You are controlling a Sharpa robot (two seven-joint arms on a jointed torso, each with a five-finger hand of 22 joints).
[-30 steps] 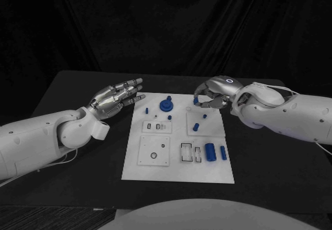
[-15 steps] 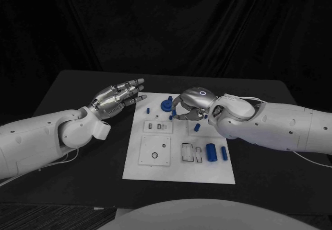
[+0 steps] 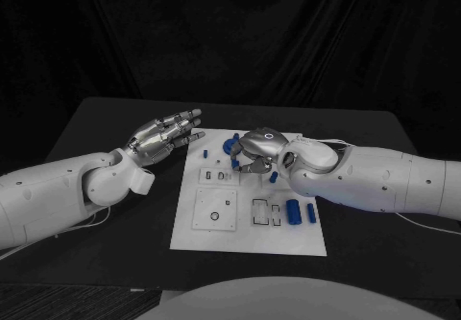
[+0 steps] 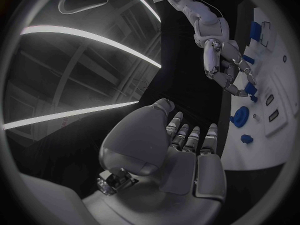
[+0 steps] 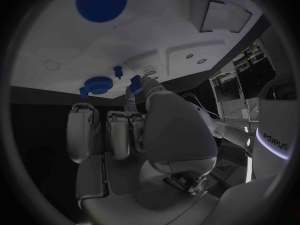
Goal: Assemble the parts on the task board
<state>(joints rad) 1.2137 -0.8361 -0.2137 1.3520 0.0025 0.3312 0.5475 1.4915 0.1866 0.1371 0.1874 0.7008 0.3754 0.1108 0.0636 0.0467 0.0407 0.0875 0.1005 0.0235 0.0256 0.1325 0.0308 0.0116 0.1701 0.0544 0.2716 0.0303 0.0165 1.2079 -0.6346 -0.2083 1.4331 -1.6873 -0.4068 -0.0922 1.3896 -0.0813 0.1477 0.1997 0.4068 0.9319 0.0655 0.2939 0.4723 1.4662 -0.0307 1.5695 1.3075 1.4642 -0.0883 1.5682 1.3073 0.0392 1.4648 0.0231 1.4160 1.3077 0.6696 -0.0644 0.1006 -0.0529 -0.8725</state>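
Head view: right hand (image 3: 258, 151) pinches a blue part (image 3: 237, 163) over the task board (image 3: 298, 237); left hand (image 3: 161, 137) spread, empty.

This is a robotics lab or test studio, set up for recording rather than for living or trade. A matte black table (image 3: 115, 120) stands before a black cloth backdrop (image 3: 240, 47) that closes off the far side, and a white flat task board (image 3: 248, 237) with cut-out slots lies on it as a test fixture. The left wrist view shows long bright ceiling light strips (image 4: 81, 35) on a high industrial ceiling, and the right wrist view shows racks of equipment (image 5: 240, 65) at the room's edge.
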